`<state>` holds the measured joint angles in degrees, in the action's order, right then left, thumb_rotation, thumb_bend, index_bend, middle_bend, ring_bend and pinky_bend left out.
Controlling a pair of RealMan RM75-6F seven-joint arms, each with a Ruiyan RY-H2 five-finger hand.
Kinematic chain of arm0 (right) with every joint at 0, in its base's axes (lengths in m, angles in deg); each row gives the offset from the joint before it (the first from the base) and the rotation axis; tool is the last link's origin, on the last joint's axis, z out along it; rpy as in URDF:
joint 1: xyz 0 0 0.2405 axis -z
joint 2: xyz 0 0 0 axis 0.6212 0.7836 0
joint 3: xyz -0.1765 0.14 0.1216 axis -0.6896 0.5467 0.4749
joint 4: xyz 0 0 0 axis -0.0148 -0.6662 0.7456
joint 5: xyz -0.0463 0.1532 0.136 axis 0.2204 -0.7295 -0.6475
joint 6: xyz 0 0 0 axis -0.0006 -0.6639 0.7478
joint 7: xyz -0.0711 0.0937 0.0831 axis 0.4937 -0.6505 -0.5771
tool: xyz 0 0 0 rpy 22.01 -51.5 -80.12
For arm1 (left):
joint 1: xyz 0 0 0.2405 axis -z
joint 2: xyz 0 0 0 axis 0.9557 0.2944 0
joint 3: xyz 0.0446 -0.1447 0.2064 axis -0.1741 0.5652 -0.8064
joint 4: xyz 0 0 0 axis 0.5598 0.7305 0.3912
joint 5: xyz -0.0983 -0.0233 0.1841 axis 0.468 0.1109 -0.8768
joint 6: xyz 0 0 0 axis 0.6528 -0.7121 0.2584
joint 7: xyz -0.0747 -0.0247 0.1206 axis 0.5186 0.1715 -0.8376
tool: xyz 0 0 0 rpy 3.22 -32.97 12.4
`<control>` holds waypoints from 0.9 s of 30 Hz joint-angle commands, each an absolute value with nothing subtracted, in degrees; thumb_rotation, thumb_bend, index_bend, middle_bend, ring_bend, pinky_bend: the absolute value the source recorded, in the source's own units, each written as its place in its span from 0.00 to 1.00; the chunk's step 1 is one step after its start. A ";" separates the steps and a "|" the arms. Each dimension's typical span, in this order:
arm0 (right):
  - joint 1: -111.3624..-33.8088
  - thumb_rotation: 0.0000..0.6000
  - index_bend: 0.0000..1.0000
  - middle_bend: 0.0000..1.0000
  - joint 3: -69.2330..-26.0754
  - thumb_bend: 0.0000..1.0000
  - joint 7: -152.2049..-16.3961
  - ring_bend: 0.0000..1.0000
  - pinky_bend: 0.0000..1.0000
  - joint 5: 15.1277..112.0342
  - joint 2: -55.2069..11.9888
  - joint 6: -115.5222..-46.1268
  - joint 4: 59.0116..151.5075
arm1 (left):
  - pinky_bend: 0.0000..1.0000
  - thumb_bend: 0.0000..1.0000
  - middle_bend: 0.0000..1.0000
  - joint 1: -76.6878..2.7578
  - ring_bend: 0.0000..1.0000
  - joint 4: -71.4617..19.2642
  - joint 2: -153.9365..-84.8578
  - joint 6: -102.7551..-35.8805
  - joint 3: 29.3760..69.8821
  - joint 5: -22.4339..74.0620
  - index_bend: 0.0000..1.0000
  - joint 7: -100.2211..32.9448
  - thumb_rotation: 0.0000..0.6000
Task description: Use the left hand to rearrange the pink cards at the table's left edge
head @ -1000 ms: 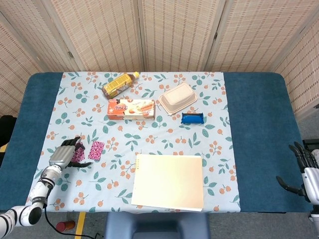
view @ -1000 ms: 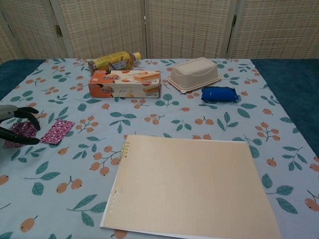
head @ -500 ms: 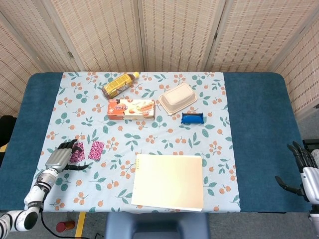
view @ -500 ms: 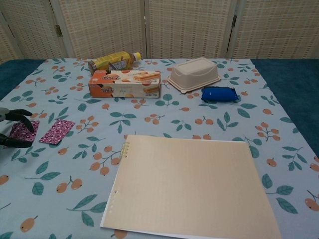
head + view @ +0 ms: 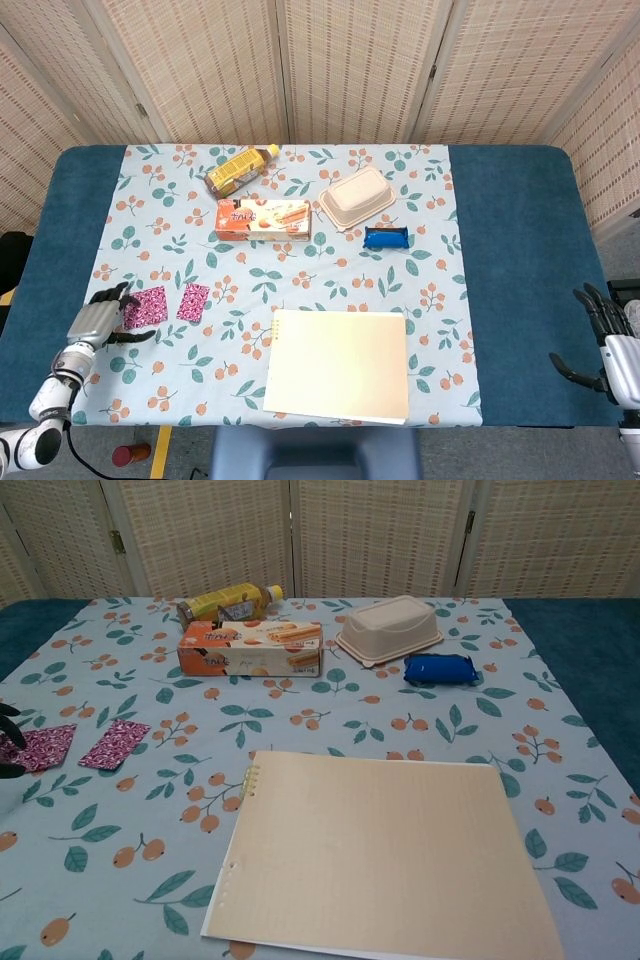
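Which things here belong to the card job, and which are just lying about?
Job: two pink cards, left one and right one; left hand.

Lying about: bottle, biscuit box, beige lidded container, blue packet, notepad; right hand, idle.

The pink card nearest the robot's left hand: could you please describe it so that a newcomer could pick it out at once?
Start at the floral tablecloth and go to its near left part, left of the big tan notebook. Two pink patterned cards lie flat there, side by side and apart. The one meant is the outer pink card, closest to the left hand; its neighbour, the inner pink card, lies nearer the notebook.
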<state>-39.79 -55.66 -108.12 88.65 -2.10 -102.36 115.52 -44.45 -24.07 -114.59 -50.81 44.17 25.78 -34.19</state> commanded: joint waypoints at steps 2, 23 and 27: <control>-39.78 1.00 0.04 0.00 -55.66 0.28 -108.11 0.00 0.00 88.67 -2.09 -102.45 115.57 | 0.00 0.14 0.00 -44.91 0.00 -24.08 -113.97 -51.18 44.42 26.04 0.28 -34.18 0.51; -39.33 1.00 0.04 0.00 -55.80 0.28 -108.84 0.00 0.00 88.27 -2.37 -102.71 114.85 | 0.00 0.14 0.00 -44.15 0.00 -25.37 -115.07 -50.35 44.88 26.51 0.27 -37.15 0.51; -39.45 1.00 0.04 0.00 -55.74 0.28 -108.90 0.00 0.00 88.32 -2.38 -102.64 114.84 | 0.00 0.14 0.00 -44.84 0.00 -25.02 -114.94 -50.41 44.80 27.06 0.27 -36.63 0.51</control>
